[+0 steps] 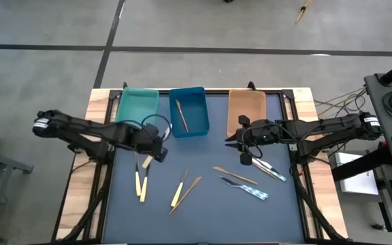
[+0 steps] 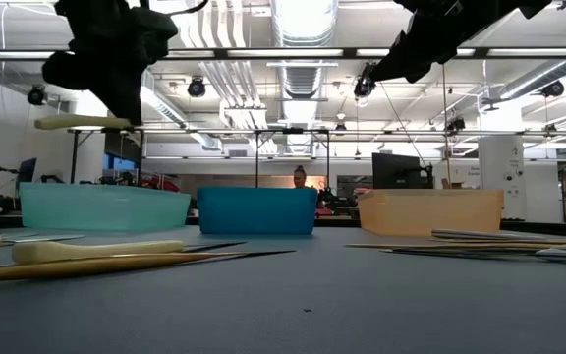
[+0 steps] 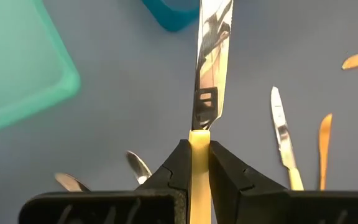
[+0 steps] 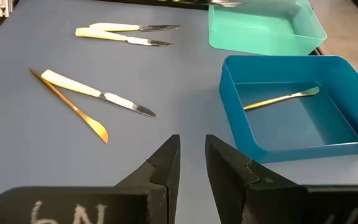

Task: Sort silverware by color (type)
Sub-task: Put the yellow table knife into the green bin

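My left gripper (image 1: 158,151) hangs above the mat below the teal tray (image 1: 138,109), shut on a cream-yellow handled knife (image 3: 210,68). In the low view its handle (image 2: 77,123) sticks out level from the gripper (image 2: 124,110). A tan piece (image 1: 181,114) lies in the blue tray (image 1: 197,126). Loose silverware rests flat on the mat: a cream pair (image 1: 141,182), a cream and a tan piece (image 1: 183,190), a tan piece (image 1: 234,175), a blue-handled one (image 1: 249,190) and silver ones (image 1: 271,169). My right gripper (image 1: 237,141) hovers by the orange tray (image 1: 246,102), open a little and empty (image 4: 192,160). My left gripper pinches the knife's cream-yellow handle (image 3: 199,144) between its two fingers, close to where the handle meets the blade. The fingers (image 3: 225,171) come from above, slanting down, and lie across the knife. The knife is about level, lifted clear of the mat, with its shiny blade (image 3: 211,50) sticking out past the fingertips.
The three trays stand in a row along the mat's far edge. Bare dark mat (image 1: 203,221) lies toward the near edge. A tan piece (image 1: 303,11) lies on the floor beyond the table. A person (image 2: 300,177) is far off in the room.
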